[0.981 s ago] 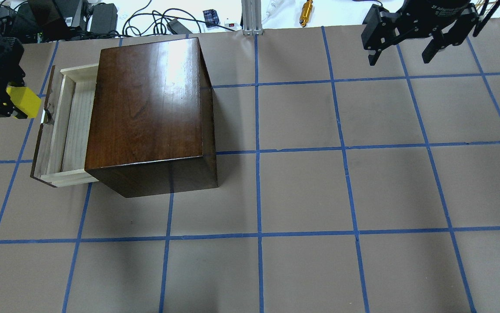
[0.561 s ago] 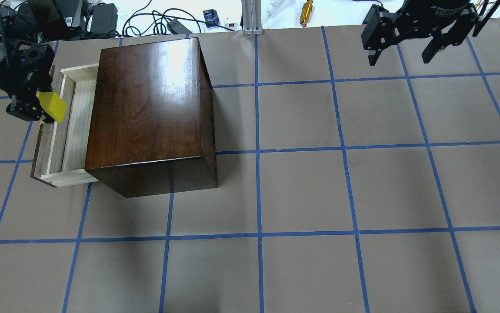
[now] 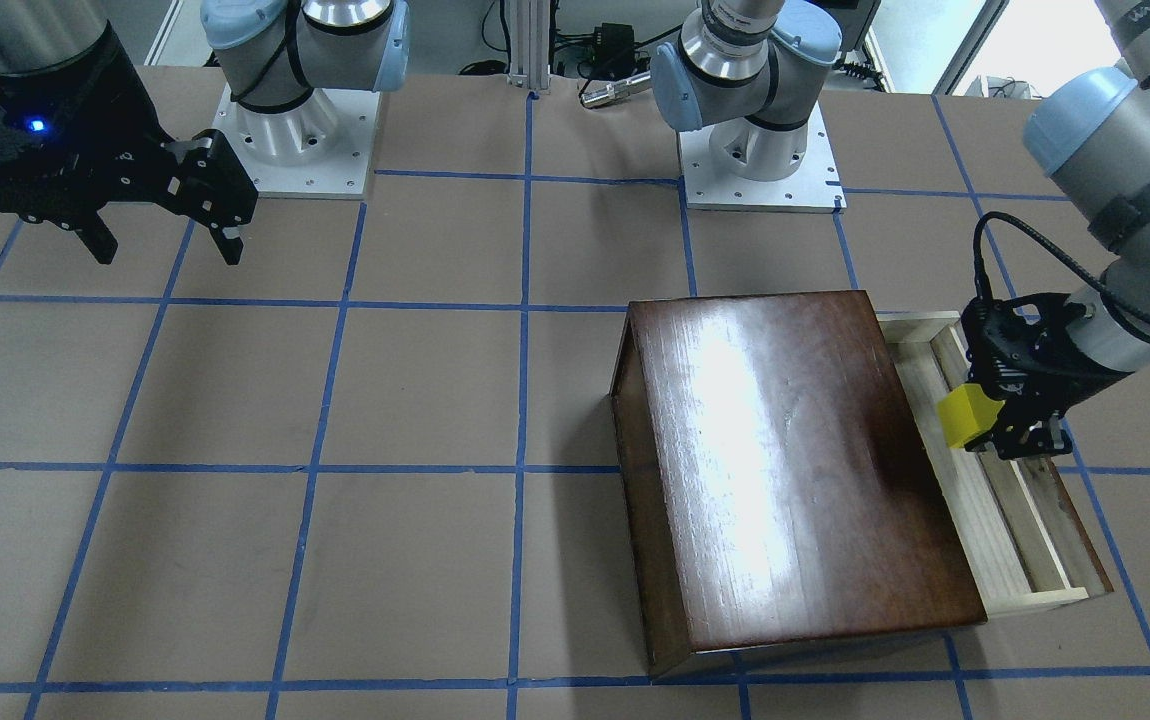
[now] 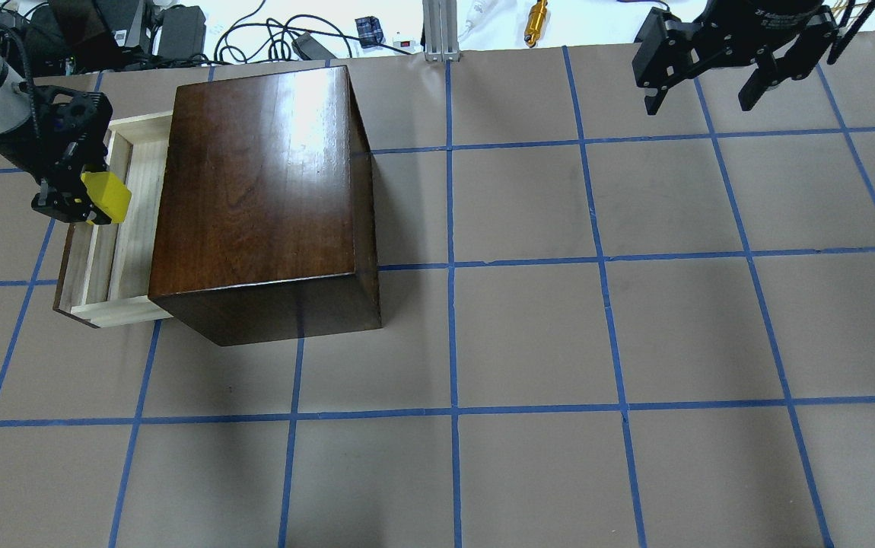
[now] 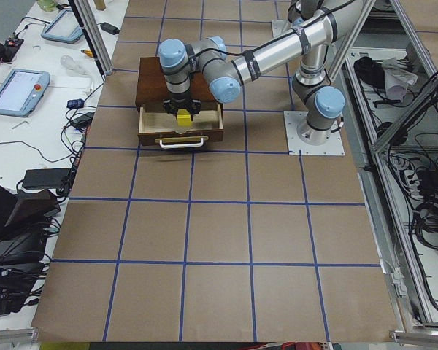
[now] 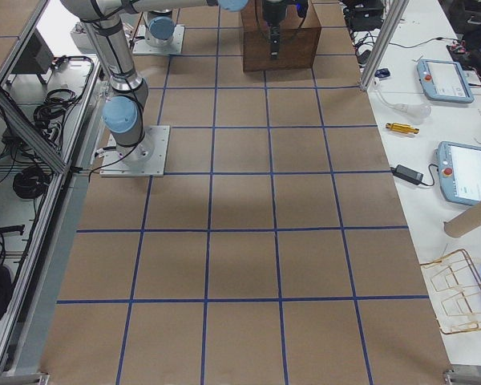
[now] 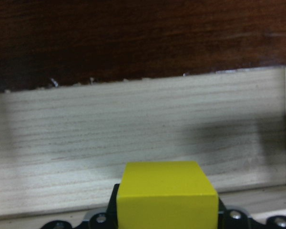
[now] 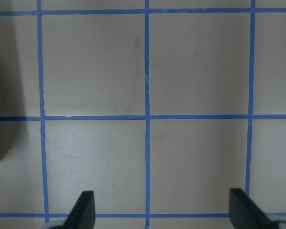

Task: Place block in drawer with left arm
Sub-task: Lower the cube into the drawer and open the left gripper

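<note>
My left gripper (image 4: pixel 91 199) is shut on the yellow block (image 4: pixel 106 197) and holds it over the open drawer (image 4: pixel 119 228) of the dark brown cabinet (image 4: pixel 262 190). In the front view the block (image 3: pixel 969 416) hangs above the pale drawer tray (image 3: pixel 1005 520). In the left wrist view the block (image 7: pixel 166 198) sits at the bottom, with the drawer's pale floor (image 7: pixel 133 129) behind it. My right gripper (image 4: pixel 702 87) is open and empty, high over the far right of the table; its fingertips (image 8: pixel 83 210) show in the right wrist view.
The cabinet stands at the table's left, its drawer pulled out toward the left edge. Cables, a brass part (image 4: pixel 536 20) and power bricks lie beyond the far edge. Blue tape lines grid the brown table (image 4: pixel 529 335).
My left gripper has carried the block rightward, from outside the drawer's front panel to over the drawer tray. The right arm has not moved.
</note>
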